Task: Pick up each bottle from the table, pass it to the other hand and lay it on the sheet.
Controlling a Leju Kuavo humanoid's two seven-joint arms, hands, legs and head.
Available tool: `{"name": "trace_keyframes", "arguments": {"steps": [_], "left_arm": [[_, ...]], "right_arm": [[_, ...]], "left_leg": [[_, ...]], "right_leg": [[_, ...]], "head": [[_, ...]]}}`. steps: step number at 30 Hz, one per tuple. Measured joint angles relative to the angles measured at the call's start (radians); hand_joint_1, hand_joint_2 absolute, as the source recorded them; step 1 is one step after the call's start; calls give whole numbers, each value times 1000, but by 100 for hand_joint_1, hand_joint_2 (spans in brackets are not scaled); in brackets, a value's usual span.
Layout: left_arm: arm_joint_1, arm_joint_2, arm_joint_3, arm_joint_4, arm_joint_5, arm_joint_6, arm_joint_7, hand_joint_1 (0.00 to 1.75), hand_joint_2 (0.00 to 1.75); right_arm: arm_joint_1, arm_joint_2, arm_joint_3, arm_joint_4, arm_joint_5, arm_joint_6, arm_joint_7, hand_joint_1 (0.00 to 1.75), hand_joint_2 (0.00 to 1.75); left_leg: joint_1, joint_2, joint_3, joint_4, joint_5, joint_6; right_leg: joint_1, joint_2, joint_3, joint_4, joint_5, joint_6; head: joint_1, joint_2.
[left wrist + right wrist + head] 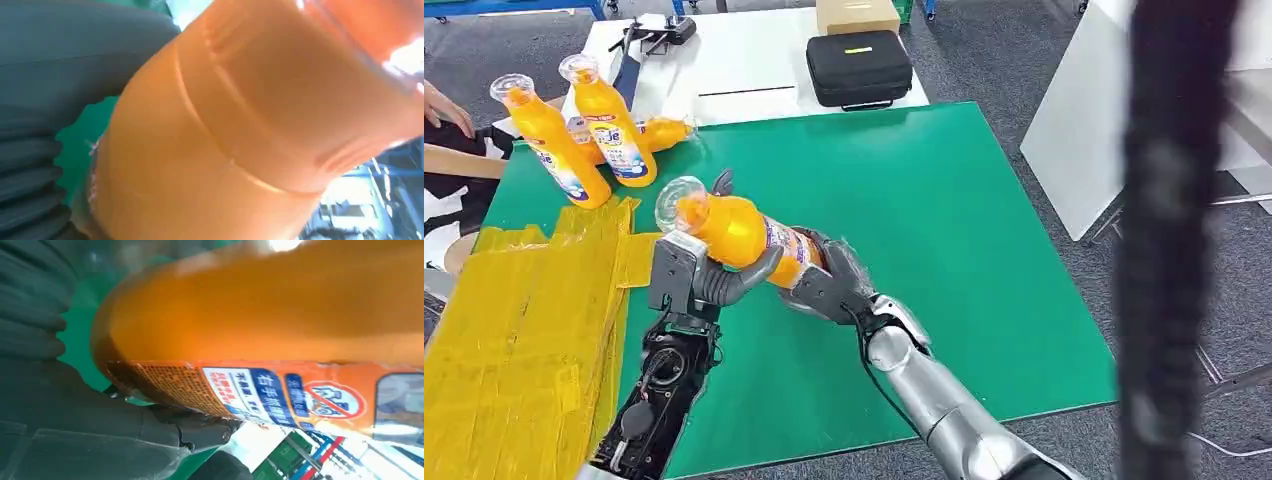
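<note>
The robot had a shiny silver right arm, a black left arm with cables, and dark grey hands.

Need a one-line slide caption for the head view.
Both hands, left and right, grip an orange bottle above the green table.

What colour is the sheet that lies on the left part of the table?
The sheet is yellow, lying on the green table. The head view shows it best.

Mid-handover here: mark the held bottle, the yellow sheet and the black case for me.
held bottle [739,232]: head view, orange body between both hands.
yellow sheet [514,330]: head view, bare middle of the sheet.
black case [858,66]: head view, top face of the case.
</note>
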Motion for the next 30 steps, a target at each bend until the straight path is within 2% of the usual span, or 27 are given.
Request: {"name": "trace_keyframes", "arguments": {"steps": [1, 2, 24, 25, 26, 27, 30], "left_arm": [[-3, 0, 7, 12, 1, 4, -5, 148, 175], [-5, 0, 13, 24, 6, 6, -11, 175, 175], [-12, -21, 81, 82, 139, -42, -41, 175, 175], [-12, -21, 83, 83, 149, -45, -40, 175, 175], [-12, -21, 85, 84, 161, -48, -39, 175, 175], [-12, -21, 89, 87, 175, -55, -39, 175, 175], [-10, -22, 105, 88, 213, -33, -74, 175, 175]], "right_arm": [[0, -1, 3, 0, 0, -1, 0, 175, 175], [-1, -1, 4, 0, -2, -1, 1, 175, 175], [0, -10, 31, -3, -23, -10, 6, 175, 175], [0, -11, 32, -3, -23, -10, 6, 152, 175], [-1, -11, 34, -3, -23, -11, 7, 5, 175], [-1, -11, 34, -3, -23, -13, 7, 0, 175], [0, -11, 37, -5, -38, -30, 2, 0, 175]], "left_leg": [[0, 0, 0, 0, 0, 0], [0, 0, 0, 0, 0, 0], [0, 0, 0, 0, 0, 0], [0, 0, 0, 0, 0, 0], [0, 0, 0, 0, 0, 0], [0, 0, 0, 0, 0, 0], [0, 1, 0, 0, 0, 0]], "right_leg": [[0, 0, 0, 0, 0, 0], [0, 0, 0, 0, 0, 0], [0, 0, 0, 0, 0, 0], [0, 0, 0, 0, 0, 0], [0, 0, 0, 0, 0, 0], [0, 0, 0, 0, 0, 0], [0, 0, 0, 0, 0, 0]], "head": [[0, 0], [-1, 0], [0, 0], [0, 0], [0, 0], [0, 0], [0, 0]]}}
